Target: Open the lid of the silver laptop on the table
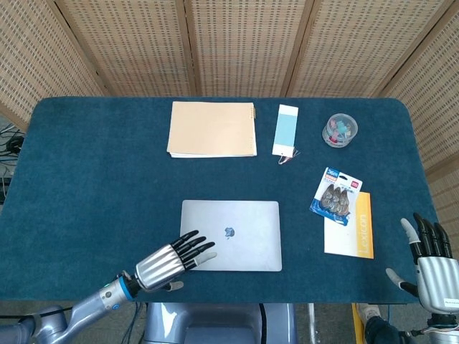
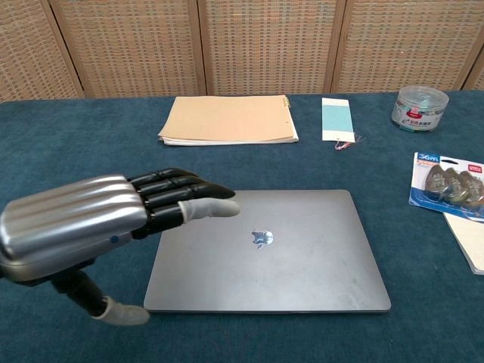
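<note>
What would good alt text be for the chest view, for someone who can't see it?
A closed silver laptop lies flat on a blue table, with the robot's left hand reaching over its left side, fingers extended and holding nothing. Behind it lie a tan notepad, a pale blue card and a clear round tub; a blister pack sits at right.
</note>
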You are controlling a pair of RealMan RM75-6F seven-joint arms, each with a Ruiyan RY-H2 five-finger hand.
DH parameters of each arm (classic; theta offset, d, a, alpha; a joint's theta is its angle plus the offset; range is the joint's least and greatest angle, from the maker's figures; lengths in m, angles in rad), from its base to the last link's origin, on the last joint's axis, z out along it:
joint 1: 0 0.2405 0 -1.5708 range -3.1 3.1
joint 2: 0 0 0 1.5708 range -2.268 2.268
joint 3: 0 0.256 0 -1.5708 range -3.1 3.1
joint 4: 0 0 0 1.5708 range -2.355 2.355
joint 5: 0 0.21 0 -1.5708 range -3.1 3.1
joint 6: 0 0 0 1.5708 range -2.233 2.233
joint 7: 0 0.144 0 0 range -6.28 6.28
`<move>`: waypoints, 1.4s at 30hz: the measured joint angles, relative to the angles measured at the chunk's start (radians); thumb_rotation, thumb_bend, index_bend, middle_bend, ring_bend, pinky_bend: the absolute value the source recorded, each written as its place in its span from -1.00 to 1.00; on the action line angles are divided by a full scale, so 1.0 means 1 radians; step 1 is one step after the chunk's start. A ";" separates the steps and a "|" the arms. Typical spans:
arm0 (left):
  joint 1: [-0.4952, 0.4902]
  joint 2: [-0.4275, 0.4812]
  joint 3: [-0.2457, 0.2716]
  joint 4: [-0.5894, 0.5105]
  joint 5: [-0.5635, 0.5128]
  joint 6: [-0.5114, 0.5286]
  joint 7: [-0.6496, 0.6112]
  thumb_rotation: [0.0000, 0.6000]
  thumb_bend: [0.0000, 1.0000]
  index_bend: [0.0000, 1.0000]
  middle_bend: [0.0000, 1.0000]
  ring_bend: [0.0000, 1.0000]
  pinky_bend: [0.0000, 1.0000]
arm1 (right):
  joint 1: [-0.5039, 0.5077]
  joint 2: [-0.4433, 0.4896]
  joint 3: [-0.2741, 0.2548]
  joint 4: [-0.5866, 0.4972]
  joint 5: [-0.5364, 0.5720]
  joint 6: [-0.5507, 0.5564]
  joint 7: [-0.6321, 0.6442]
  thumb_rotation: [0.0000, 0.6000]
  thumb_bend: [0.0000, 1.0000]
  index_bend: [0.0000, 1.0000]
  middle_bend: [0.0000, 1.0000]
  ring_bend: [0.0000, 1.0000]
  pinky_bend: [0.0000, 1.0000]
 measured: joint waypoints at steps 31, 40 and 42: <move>-0.162 -0.367 -0.105 0.175 -0.306 -0.246 0.301 1.00 -1.00 -1.00 -1.00 -1.00 -1.00 | 0.008 0.028 0.007 0.005 0.032 -0.020 0.089 1.00 -1.00 -0.88 -1.00 -1.00 -1.00; -0.175 -0.393 -0.104 0.197 -0.336 -0.233 0.337 1.00 -1.00 -1.00 -1.00 -1.00 -1.00 | 0.009 0.029 0.005 0.007 0.032 -0.023 0.098 1.00 -1.00 -0.88 -1.00 -1.00 -1.00; -0.176 -0.396 -0.104 0.198 -0.348 -0.231 0.349 1.00 -1.00 -1.00 -1.00 -1.00 -1.00 | 0.009 0.029 0.005 0.007 0.032 -0.023 0.097 1.00 -1.00 -0.88 -1.00 -1.00 -1.00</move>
